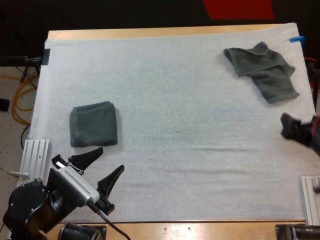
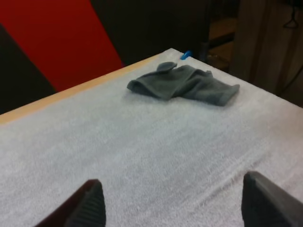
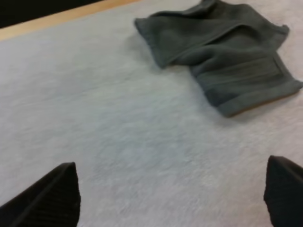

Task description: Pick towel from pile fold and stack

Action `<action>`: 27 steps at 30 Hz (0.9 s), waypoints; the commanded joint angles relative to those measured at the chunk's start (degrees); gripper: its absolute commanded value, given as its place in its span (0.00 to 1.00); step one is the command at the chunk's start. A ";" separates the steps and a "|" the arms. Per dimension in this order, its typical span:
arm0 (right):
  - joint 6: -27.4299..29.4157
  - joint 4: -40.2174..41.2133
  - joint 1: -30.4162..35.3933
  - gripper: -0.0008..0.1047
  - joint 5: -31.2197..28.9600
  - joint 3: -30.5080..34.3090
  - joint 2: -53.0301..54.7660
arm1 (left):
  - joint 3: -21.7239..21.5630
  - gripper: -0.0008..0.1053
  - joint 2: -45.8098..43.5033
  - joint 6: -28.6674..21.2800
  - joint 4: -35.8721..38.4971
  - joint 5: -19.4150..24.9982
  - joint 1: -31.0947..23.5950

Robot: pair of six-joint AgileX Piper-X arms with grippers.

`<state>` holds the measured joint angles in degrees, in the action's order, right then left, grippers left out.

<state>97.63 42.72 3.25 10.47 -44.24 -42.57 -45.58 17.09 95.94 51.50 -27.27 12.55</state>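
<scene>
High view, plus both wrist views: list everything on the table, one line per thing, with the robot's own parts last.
Crumpled towel: one, dark grey-green, on the mat's far right part, lying loose and uneven.
Folded towel: one, dark grey-green, on the mat's near left part, a neat square just beyond the left claw.
White mat: one, white, covering most of the table top.
Wooden table: one, light wood, showing along the far and near edges.
Left claw: one, black, open, over the mat beside the folded towel.
Right claw: one, black, open, over bare mat, short of the crumpled towel.
</scene>
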 commanded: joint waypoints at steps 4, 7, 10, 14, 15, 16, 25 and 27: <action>-2.04 -7.37 -0.18 0.73 -3.49 -2.51 -11.45 | -0.39 0.58 0.04 0.60 -2.44 -0.40 0.20; -4.49 -11.16 -0.18 0.73 -5.07 -4.00 -19.83 | -0.39 0.58 0.04 0.60 -2.57 -0.40 0.20; -6.38 -14.33 -0.18 0.73 -5.49 -5.37 -26.70 | -0.39 0.58 0.04 0.60 -2.57 -0.40 0.20; -8.60 -18.21 -0.18 0.73 -5.47 -7.11 -36.02 | -0.39 0.58 0.04 0.60 -2.57 -0.40 0.20; -9.48 -18.74 -0.18 0.73 -5.47 -7.54 -37.88 | -0.39 0.58 0.04 0.60 -2.57 -0.40 0.20; -9.81 -18.95 -0.18 0.73 -5.47 -7.95 -39.52 | -0.39 0.58 0.04 0.60 -2.57 -0.40 0.20; -17.29 -23.63 -0.08 0.73 -5.47 -11.77 -51.24 | -0.39 0.58 0.04 0.64 -2.57 -0.40 0.20; -19.24 -24.00 -0.08 0.73 -5.47 -12.57 -53.49 | -0.39 0.58 0.04 0.71 -2.57 -0.40 0.20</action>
<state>78.97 19.27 3.16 4.98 -56.25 -96.03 -45.58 17.09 96.03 49.64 -27.44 12.55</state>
